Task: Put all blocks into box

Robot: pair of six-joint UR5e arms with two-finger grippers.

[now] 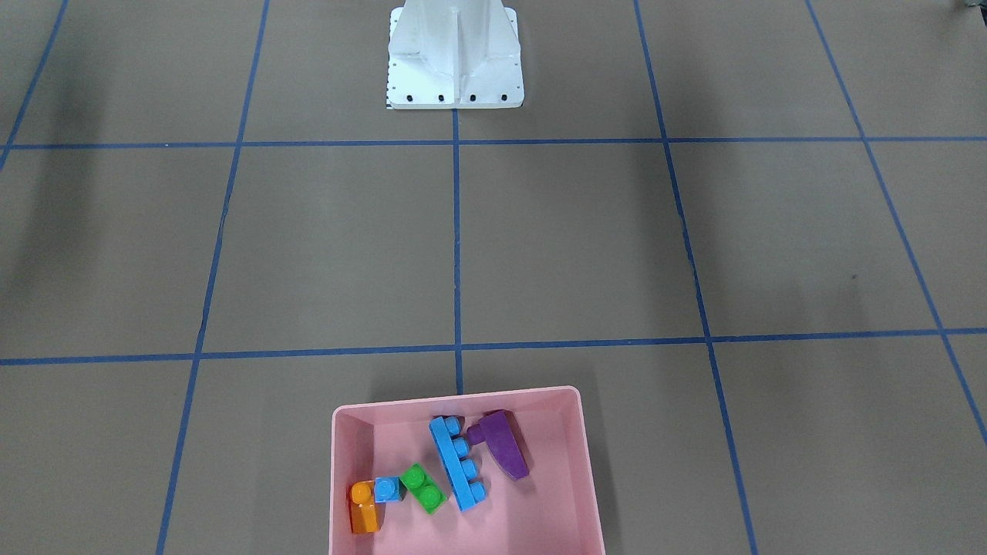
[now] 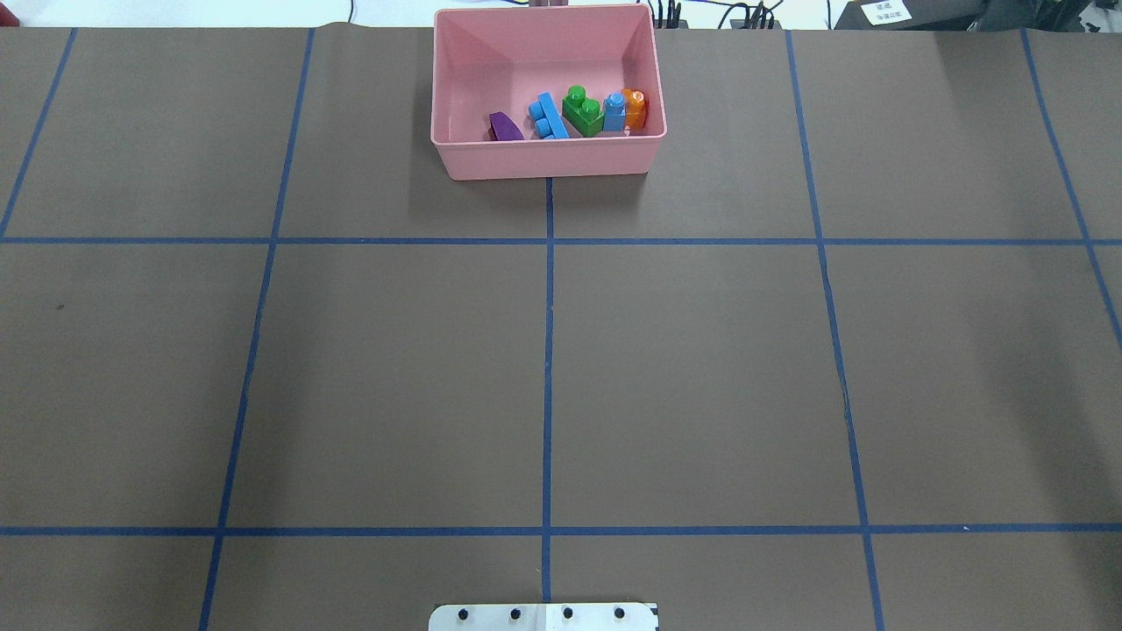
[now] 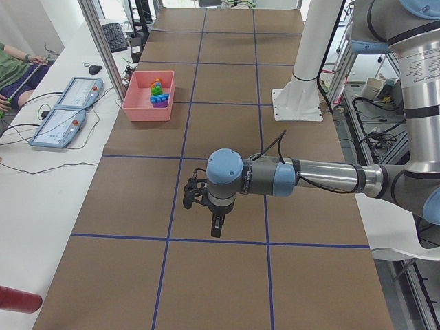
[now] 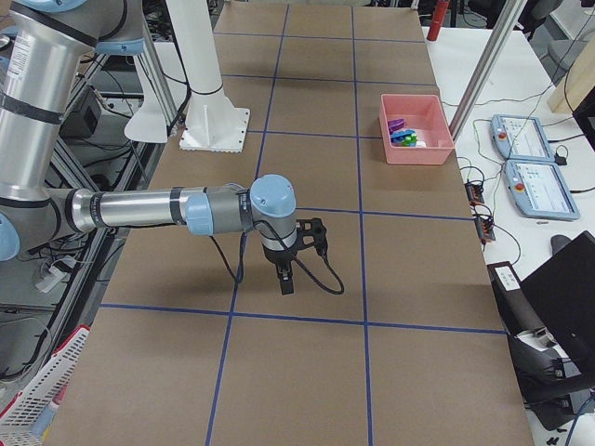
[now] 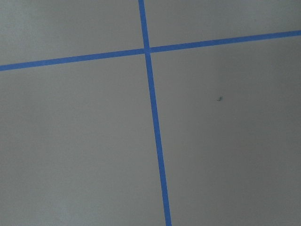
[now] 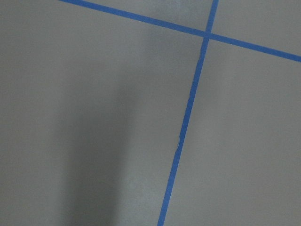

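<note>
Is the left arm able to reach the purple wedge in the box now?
Probably yes. The box is open on top and nothing covers the purple wedge; only the long blue block lies close beside it, which may crowd one finger.

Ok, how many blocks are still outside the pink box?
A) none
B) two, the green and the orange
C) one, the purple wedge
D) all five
A: the orange block, small blue cube, green block, long blue block and purple wedge all lie inside the pink box; no block shows on the table.
</note>
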